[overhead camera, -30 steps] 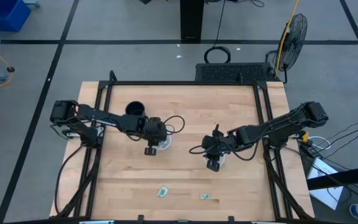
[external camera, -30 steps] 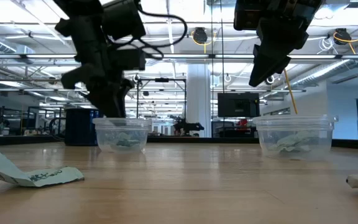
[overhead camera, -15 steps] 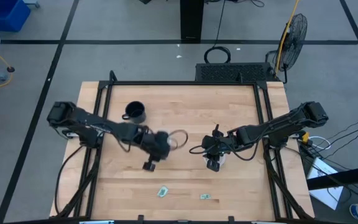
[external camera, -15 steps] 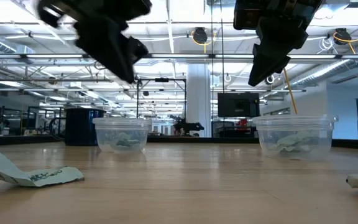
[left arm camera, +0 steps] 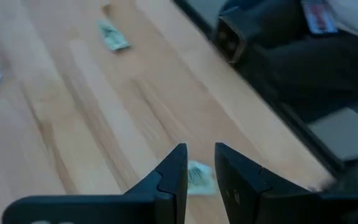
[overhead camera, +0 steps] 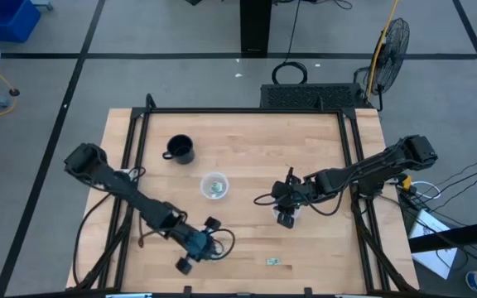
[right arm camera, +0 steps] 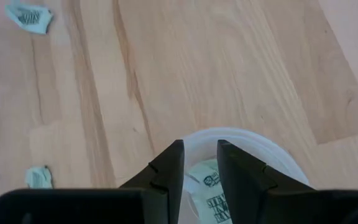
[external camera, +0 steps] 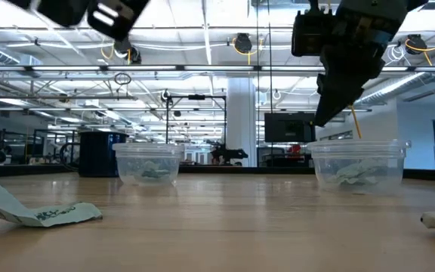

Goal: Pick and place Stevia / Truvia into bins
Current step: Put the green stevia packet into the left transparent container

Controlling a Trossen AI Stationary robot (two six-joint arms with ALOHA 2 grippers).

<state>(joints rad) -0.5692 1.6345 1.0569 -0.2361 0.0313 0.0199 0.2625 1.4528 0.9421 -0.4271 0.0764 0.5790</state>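
Note:
Two clear cups stand on the wooden table: the left cup and the right cup, each with pale green packets on its bottom. One packet lies flat near the near edge, and another packet lies to its right. My left gripper hovers above the first packet, open by a narrow gap. My right gripper hangs over the right cup, also open by a narrow gap and holding nothing.
A black mug stands toward the far left of the table. Black frame rails run along the table's sides. Bare wood lies between the two cups and along the near edge.
My left arm has swung from above the left cup toward the table's near edge and now hangs over the packet there; the left cup and the mug stand uncovered. My right gripper has stayed over the right cup, sinking slightly.

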